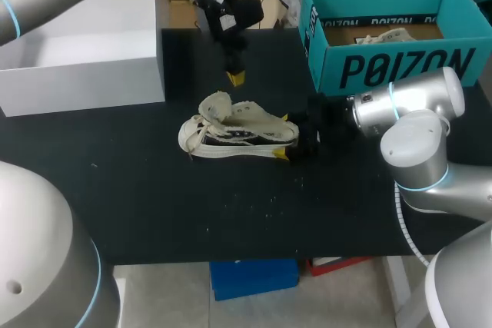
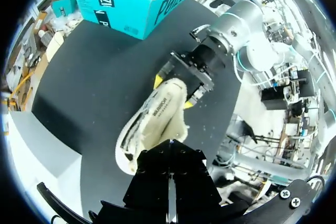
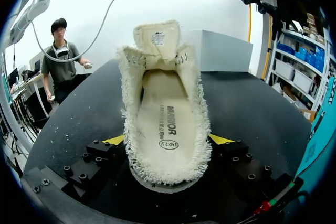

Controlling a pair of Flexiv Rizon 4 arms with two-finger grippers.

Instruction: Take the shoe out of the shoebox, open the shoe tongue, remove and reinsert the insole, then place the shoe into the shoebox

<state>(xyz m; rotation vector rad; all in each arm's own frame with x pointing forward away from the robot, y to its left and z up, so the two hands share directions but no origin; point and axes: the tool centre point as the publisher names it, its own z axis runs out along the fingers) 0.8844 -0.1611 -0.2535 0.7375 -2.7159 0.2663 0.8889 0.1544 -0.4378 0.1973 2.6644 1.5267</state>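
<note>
Shoe lies on the desk outside the shoebox, heel clamped in the right tool, tongue lifted; the left tool above, spread unreadable, likely must pinch out the insole.

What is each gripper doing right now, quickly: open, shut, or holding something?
Left gripper: shut, holding nothing.
Right gripper: shut on the heel of the cream, frayed-edge canvas shoe.

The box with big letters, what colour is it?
The shoebox is teal with big black letters; the head view shows it best.
</note>
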